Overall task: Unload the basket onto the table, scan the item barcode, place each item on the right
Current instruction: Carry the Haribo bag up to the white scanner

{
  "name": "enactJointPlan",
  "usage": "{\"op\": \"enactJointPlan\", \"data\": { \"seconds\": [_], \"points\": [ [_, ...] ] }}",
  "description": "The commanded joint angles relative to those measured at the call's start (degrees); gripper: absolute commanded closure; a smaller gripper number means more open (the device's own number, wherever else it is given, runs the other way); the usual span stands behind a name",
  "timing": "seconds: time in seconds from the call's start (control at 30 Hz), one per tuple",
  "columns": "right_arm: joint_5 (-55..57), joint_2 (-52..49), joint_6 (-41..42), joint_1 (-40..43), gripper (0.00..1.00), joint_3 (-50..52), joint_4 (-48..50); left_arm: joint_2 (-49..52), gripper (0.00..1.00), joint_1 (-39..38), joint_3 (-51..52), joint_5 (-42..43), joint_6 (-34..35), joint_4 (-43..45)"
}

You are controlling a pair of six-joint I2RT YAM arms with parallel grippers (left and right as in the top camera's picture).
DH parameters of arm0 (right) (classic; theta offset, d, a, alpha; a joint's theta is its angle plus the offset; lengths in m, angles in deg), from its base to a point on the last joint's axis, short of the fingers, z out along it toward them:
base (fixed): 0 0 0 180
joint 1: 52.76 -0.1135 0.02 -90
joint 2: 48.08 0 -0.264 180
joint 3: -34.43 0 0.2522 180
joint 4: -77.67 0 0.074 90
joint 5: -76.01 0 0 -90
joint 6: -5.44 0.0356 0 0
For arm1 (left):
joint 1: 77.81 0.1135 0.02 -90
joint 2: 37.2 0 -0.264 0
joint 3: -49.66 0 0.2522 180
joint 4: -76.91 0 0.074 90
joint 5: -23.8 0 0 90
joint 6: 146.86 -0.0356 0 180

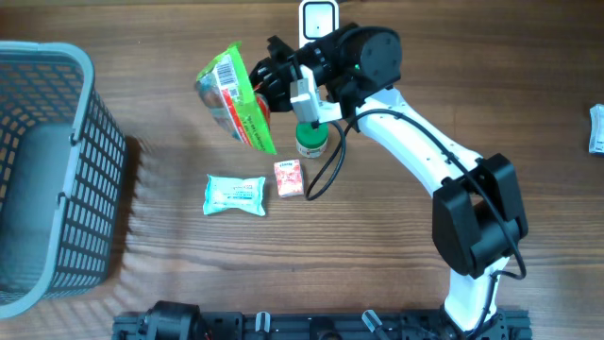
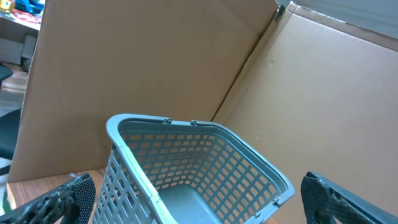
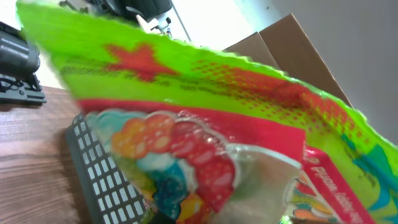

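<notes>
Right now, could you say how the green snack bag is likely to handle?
The green snack bag is probably floppy: its film looks creased beside the right tool. Puffed and glossy, it is likely light and may slip.

The table (image 1: 377,283) is lit evenly and brightly from above; a soft, striped shadow is cast beside the basket (image 1: 99,189). In the right wrist view the bag (image 3: 205,143) is blurred – too close – and the background is washed out.
</notes>
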Motion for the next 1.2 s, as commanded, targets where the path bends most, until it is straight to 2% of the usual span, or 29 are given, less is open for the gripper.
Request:
{"op": "enactJointPlan", "data": {
  "seconds": [0.0, 0.07, 0.13, 0.2, 0.23, 0.3, 0.37, 0.43, 0.53, 0.67, 0.9, 1.03, 1.17],
  "points": [
    [-3.5, 0.7, 3.2, 0.5, 0.96, -1.8, 0.0, -0.1, 0.00, -0.3, 0.1, 0.1, -0.5, 0.1],
    [-3.6, 0.7, 15.8, 0.7, 0.96, -1.8, -2.1, -0.1, 0.00, -0.3, 0.1, 0.0, -0.5, 0.1],
    [-3.5, 0.7, 19.3, 1.9, 0.96, -1.8, -11.6, -0.1, 0.00, -0.3, 0.1, 0.1, -0.5, 0.1],
    [-1.2, 0.7, 19.6, 4.0, 0.96, -1.8, -26.0, -0.1, 0.00, -0.2, 0.1, 0.1, -0.5, 0.1],
    [3.1, 0.7, 21.3, 4.9, 0.96, -1.8, -32.8, -0.1, 0.00, -0.3, 0.1, 0.1, -0.5, 0.1],
    [22.6, 0.7, 30.6, 7.5, 0.96, -1.8, -51.8, -0.1, 0.00, -0.3, 0.1, 0.1, -0.5, 0.1],
    [25.7, 0.7, 36.5, 9.7, 0.96, -1.8, -58.8, -0.1, 0.00, -0.3, 0.1, 0.1, -0.5, 0.1],
    [28.2, 0.7, 53.2, 12.7, 0.96, -1.8, -59.5, -0.1, 0.00, -0.3, 0.1, 0.0, -0.5, 0.1],
    [53.5, 0.7, 75.2, 13.1, 0.96, -1.8, -64.8, -0.1, 0.00, -0.3, 0.1, 0.1, -0.5, 0.1],
    [72.1, -1.0, 91.4, 10.5, 0.95, -1.8, -64.5, -0.1, 0.00, -0.3, 0.1, 0.1, -0.5, 0.1],
    [76.4, -11.7, 107.1, 9.6, 0.95, -2.4, -48.0, -0.1, 0.00, -0.3, 0.1, 0.0, -0.5, 0.1],
    [77.4, -17.8, 108.8, 9.6, 0.95, -7.7, -44.3, -0.1, 0.00, -0.3, 0.1, 0.1, -0.5, 0.1],
    [76.3, -25.0, 109.4, 9.7, 0.95, -18.8, -45.4, -0.1, 0.00, -0.3, 0.1, 0.1, -0.5, 0.1]
  ]
}}
